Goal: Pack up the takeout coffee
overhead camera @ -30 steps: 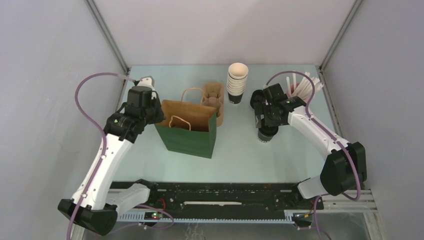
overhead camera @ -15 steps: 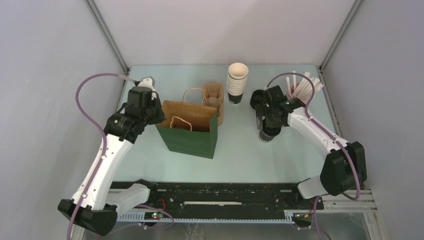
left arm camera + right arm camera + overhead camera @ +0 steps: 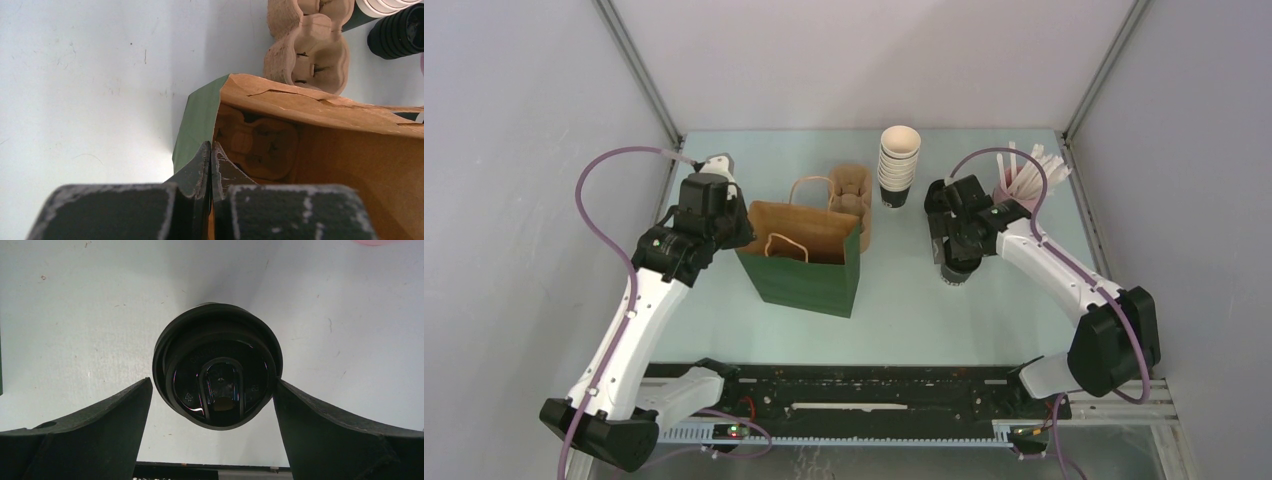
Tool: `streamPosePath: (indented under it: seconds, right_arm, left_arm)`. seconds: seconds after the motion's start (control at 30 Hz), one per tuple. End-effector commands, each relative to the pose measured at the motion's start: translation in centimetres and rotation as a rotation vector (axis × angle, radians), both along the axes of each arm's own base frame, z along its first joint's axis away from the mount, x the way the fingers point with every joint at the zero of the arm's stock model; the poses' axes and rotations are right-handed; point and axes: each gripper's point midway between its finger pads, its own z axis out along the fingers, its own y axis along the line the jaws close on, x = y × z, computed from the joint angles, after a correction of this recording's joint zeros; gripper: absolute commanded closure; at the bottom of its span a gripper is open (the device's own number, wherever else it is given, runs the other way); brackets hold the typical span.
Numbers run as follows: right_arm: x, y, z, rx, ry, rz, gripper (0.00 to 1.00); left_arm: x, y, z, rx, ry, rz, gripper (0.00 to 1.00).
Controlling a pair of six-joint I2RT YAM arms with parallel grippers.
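Note:
The takeout coffee (image 3: 217,372), a dark cup with a glossy black lid, stands on the table right of the green paper bag (image 3: 799,280). My right gripper (image 3: 212,385) hangs over the coffee (image 3: 957,272), open, one finger on each side of the lid. The right finger meets the lid's rim and the left finger stands a little off it. My left gripper (image 3: 210,147) is shut on the bag's left top edge (image 3: 197,120), and in the top view this gripper (image 3: 736,222) sits at the bag's far left corner. A cardboard cup carrier (image 3: 260,145) lies inside the bag.
A second cardboard carrier (image 3: 852,190) lies behind the bag. A tall stack of white-rimmed cups (image 3: 899,160) stands at the back. A stack of bare black lids (image 3: 397,35) sits near it. A pink holder of straws (image 3: 1024,180) is at the back right.
My right gripper has shifted slightly left and toward the front over the coffee, still open. The left arm and the bag have not moved.

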Motion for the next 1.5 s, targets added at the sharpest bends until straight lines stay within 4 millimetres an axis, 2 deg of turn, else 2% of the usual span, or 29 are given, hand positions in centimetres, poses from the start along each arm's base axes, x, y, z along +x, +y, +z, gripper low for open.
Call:
streamPosePath:
  seconds: [0.0,0.37,0.53,0.73,0.97,1.07,1.27,1.47]
  right_arm:
    - [0.4,0.1,1.9,0.011,-0.053,-0.011,0.0]
    - [0.7,-0.5,4.0,0.094,-0.081,-0.097,0.0]
    - [0.9,-1.2,3.7,0.134,-0.018,-0.253,0.0]
    - [1.1,-0.2,3.6,0.197,0.025,-0.325,0.0]
    - [1.1,-0.4,3.1,0.189,0.048,-0.345,0.0]
    - [0.9,-0.8,3.6,0.179,0.03,-0.345,0.01]
    - [0.8,-0.7,4.2,0.156,0.004,-0.303,0.14]
    - [1.1,-1.1,3.6,0.114,0.002,-0.306,0.14]
  left_arm:
    - [-0.1,-0.2,-0.3,-0.022,-0.008,-0.006,0.96]
    - [-0.1,-0.5,-0.4,-0.033,-0.004,-0.012,0.96]
    - [-0.2,-0.5,-0.6,-0.036,0.004,-0.013,0.96]
    - [-0.2,-0.5,-0.6,-0.04,0.004,-0.011,0.96]
    - [-0.3,-0.4,-0.5,-0.039,0.0,-0.008,0.96]
    - [-0.2,-0.4,-0.5,-0.039,-0.001,-0.008,0.96]
    - [-0.2,-0.5,-0.5,-0.039,0.002,-0.012,0.96]
    - [-0.3,-0.5,-0.6,-0.037,0.003,-0.013,0.96]
